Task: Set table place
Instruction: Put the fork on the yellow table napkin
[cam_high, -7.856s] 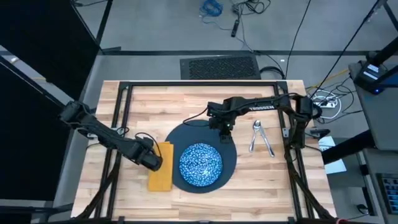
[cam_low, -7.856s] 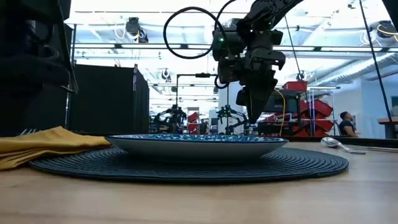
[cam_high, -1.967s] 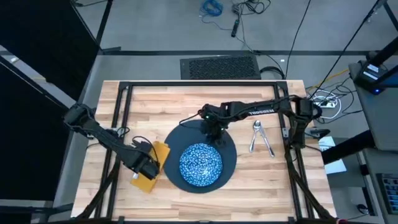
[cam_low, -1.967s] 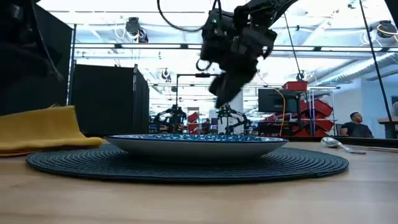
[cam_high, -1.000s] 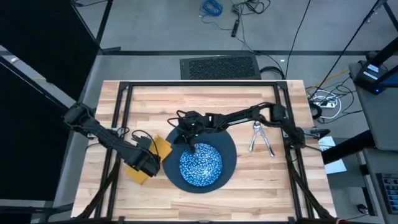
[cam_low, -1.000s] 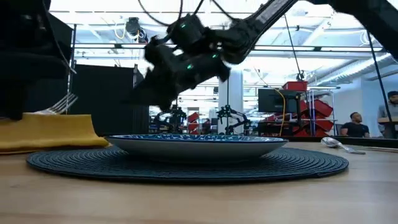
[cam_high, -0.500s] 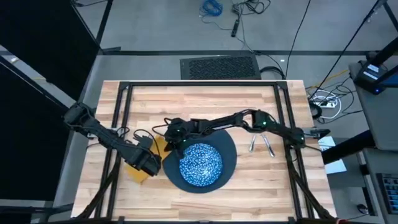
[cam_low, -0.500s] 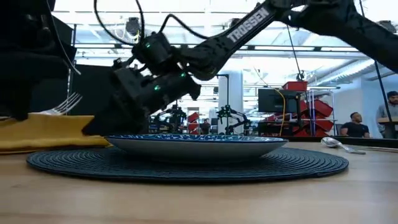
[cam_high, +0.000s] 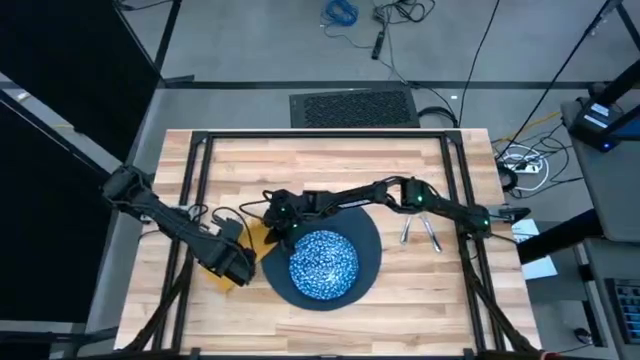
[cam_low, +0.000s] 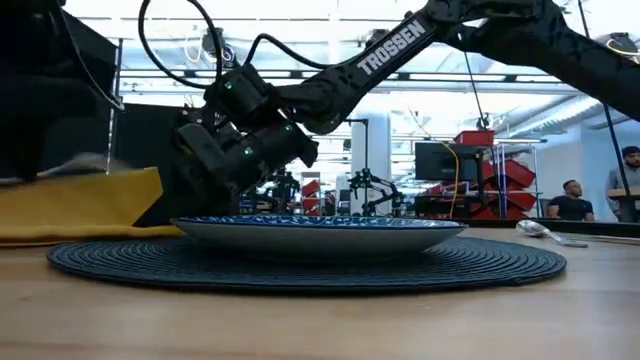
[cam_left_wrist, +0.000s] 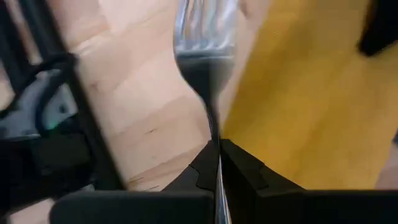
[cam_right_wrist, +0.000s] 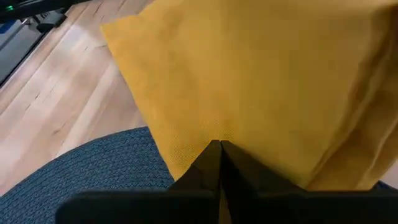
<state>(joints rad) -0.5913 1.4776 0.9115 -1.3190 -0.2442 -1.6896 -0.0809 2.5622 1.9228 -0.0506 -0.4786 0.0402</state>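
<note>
Left gripper (cam_left_wrist: 219, 163) is clamped on the fork (cam_left_wrist: 205, 37), near the tabletop's left edge. Right gripper (cam_right_wrist: 219, 163), fingers together, grips the napkin (cam_right_wrist: 261, 81) beside the plate (cam_high: 368, 250). Risk: crossing arms may collide or drag the napkin askew.

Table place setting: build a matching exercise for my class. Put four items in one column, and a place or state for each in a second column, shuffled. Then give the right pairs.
Items:
1. fork
2. napkin
3. speckled dish
4. spoon

Places or states:
A. lies on the table right of the mat
B. held in the left end effector
C. sits on the round dark mat
D. yellow, right end effector at its edge

Pairs: 1-B, 2-D, 3-C, 4-A
</note>
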